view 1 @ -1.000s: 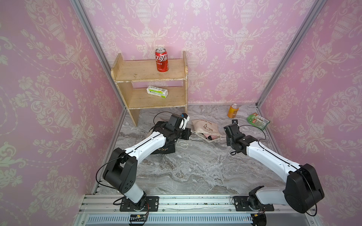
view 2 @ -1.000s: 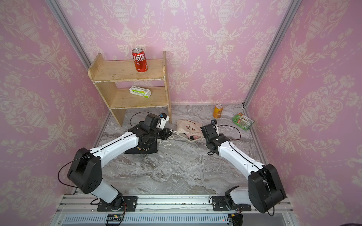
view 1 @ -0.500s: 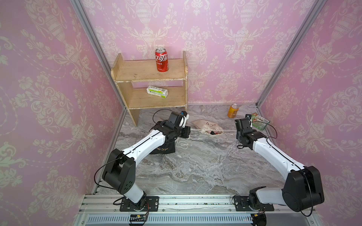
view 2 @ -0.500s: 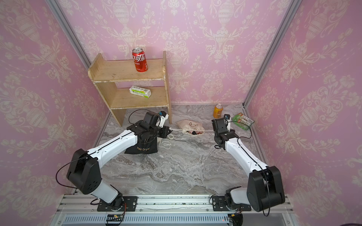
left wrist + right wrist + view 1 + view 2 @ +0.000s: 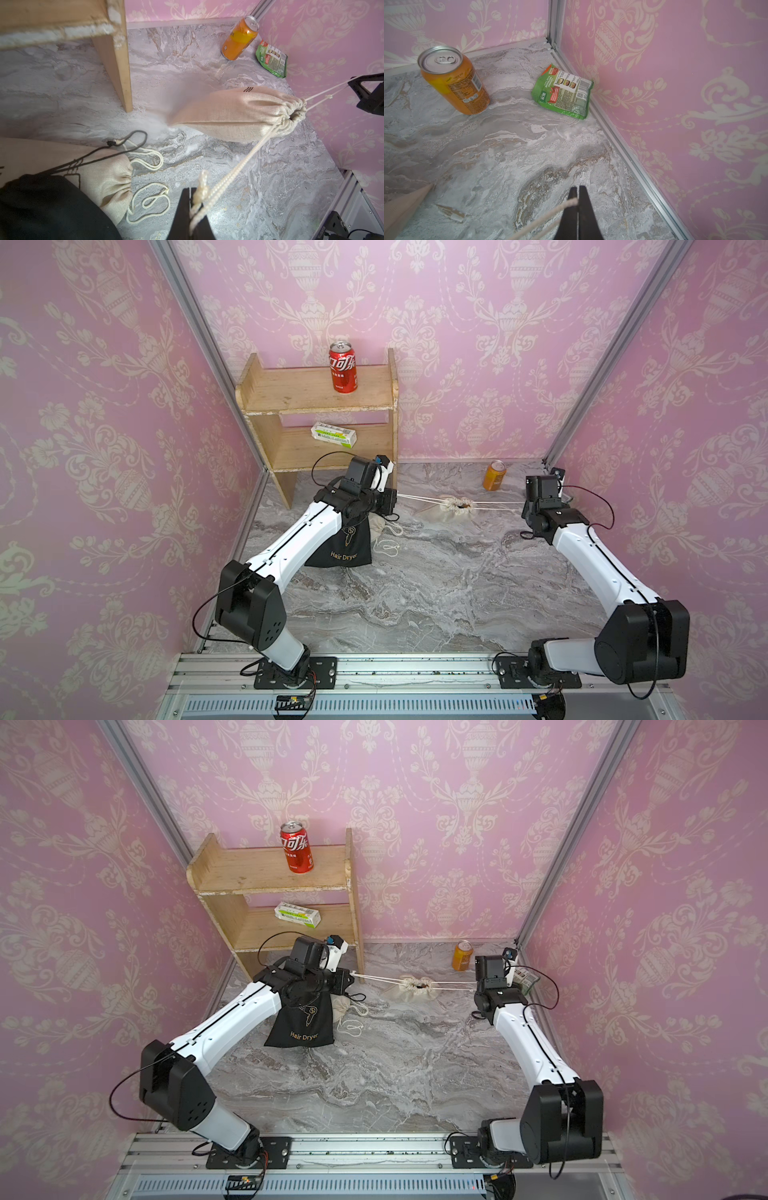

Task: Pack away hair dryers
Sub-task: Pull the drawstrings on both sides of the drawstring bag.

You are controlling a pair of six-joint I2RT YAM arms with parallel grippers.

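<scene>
Spanning mid-frame in both top views, the white drawstrings (image 5: 419,499) of the beige pouch (image 5: 446,510) are held taut, one end clamped in the closed left gripper (image 5: 192,209), the other in the closed right gripper (image 5: 578,197), while the hair dryers are hidden from view.

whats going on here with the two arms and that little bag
The two arms are drawing a beige drawstring pouch closed. The left gripper is shut on the cord at one side and the right gripper is shut on the cord at the other. The white cords run taut between them, and the pouch mouth is gathered almost shut. What is inside cannot be seen. A black pouch printed Hair Dryer and a second beige pouch lie under the left arm.
</scene>
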